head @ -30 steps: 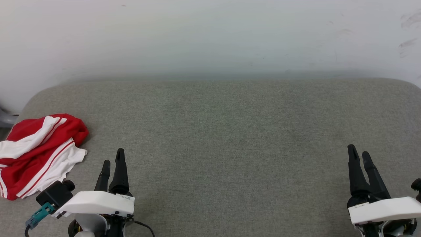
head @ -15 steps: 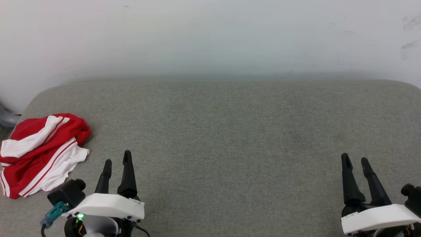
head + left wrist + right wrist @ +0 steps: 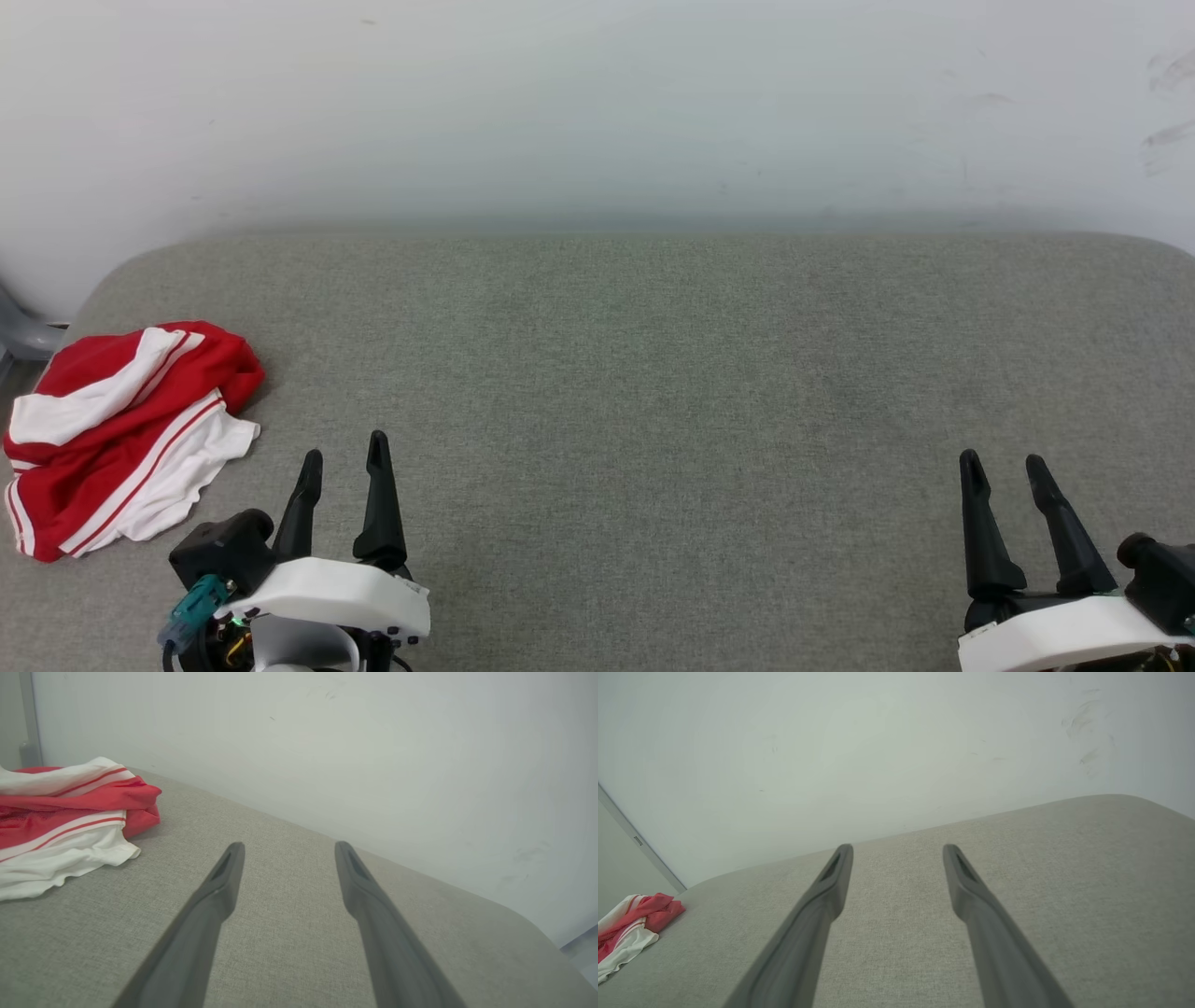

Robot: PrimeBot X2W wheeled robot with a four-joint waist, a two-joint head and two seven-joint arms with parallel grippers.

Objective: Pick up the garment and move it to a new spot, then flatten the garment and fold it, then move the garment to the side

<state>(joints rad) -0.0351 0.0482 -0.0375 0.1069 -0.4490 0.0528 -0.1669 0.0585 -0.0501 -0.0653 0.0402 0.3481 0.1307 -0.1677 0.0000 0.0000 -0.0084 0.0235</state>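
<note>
The garment (image 3: 121,439) lies crumpled at the far left end of the grey upholstered surface (image 3: 653,373), red cloth bunched with white panels and thin red-and-white stripes. Its folds hide any print, so nothing on it can be read.

The left gripper (image 3: 345,445) hovers just right of the garment, apart from it, its two dark fingers spread with bare fabric between them. It holds nothing. The right gripper (image 3: 1003,457) hangs well away at the surface's right end, its fingers likewise parted and empty. A teal connector (image 3: 191,607) sits on the left wrist housing.

The left wrist view brings the garment close, showing its white hem draped on the fabric and a red fold stacked on top. From the right wrist camera the shirt is a small red-and-white heap at the lower left, beside a grey corner strip (image 3: 640,844). Dark scuff marks (image 3: 1083,728) show on the pale wall (image 3: 597,112).
</note>
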